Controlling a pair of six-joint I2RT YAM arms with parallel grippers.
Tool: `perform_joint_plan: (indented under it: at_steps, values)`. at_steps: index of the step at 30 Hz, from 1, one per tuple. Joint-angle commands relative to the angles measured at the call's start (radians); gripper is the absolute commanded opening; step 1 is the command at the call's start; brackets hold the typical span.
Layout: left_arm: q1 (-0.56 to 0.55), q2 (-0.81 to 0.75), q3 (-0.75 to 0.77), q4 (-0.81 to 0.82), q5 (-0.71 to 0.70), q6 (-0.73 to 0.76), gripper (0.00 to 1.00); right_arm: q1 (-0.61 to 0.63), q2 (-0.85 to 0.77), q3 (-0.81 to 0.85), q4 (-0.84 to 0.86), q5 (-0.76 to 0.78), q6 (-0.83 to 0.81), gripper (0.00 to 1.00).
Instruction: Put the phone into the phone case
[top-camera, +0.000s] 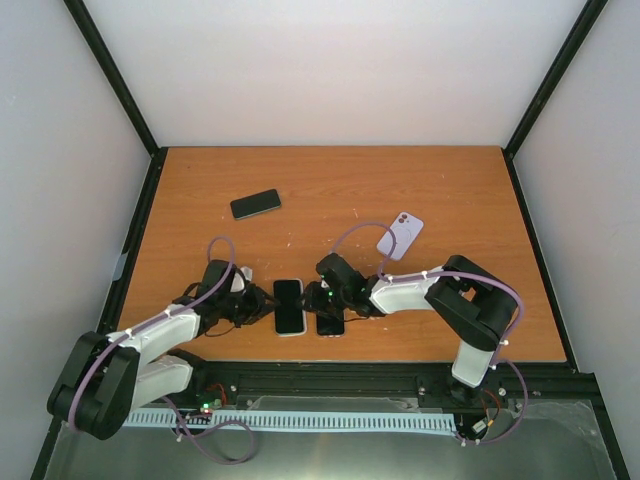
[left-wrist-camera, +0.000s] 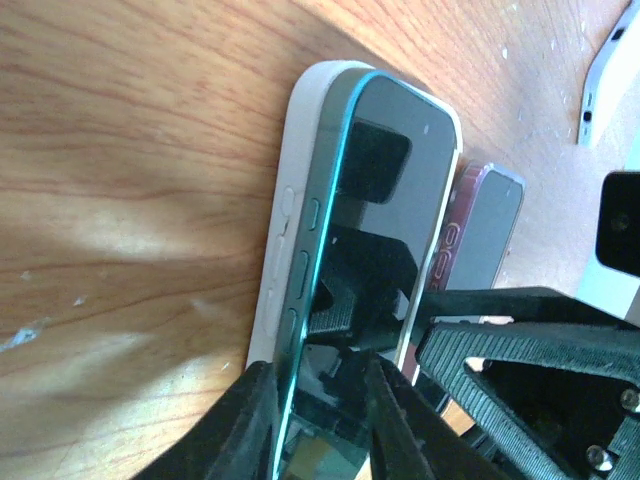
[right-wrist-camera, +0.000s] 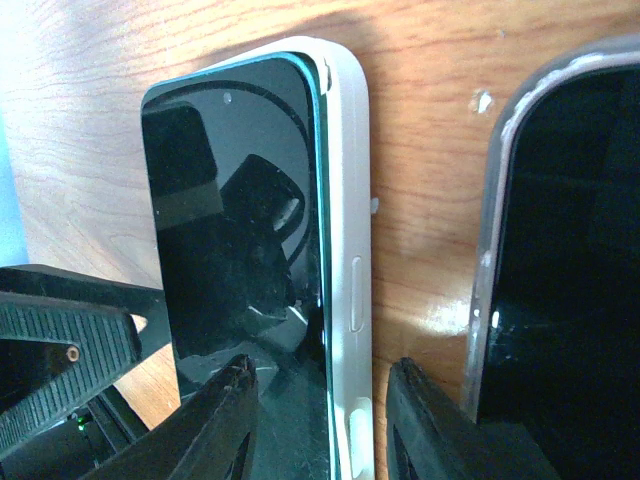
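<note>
The phone (top-camera: 289, 305), black-screened with a teal frame (left-wrist-camera: 385, 200), lies in the white phone case (left-wrist-camera: 290, 200) near the table's front middle. Its left long edge stands up out of the case; along its right edge (right-wrist-camera: 235, 200) it sits down inside the case wall (right-wrist-camera: 345, 180). My left gripper (left-wrist-camera: 318, 365) is open and straddles that raised left edge, one finger outside it and one over the screen. Open too, my right gripper (right-wrist-camera: 322, 365) has one finger on the screen and one on the wood beside the case. The two grippers (top-camera: 262, 306) (top-camera: 318, 298) flank the phone.
A second dark phone in a clear case (top-camera: 330, 322) lies just right of the white case (right-wrist-camera: 560, 250), under my right gripper. A black phone (top-camera: 255, 204) lies at the back left. A white phone or case, back up (top-camera: 400, 235), lies at the middle right.
</note>
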Motion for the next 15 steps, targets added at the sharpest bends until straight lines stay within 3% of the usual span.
perform_joint_plan:
  at_steps: [1,8,15]
  values:
    - [-0.005,-0.002,0.038,-0.043,-0.035,0.036,0.23,0.004,0.009,0.003,-0.009,0.016,-0.013,0.36]
    - [-0.006,0.021,-0.014,0.045,0.029,0.007,0.12,0.004,0.009,0.013,0.108,-0.051,-0.005,0.38]
    - [-0.005,0.052,-0.075,0.161,0.094,-0.037,0.10,0.004,-0.024,0.026,0.173,-0.103,0.015,0.38]
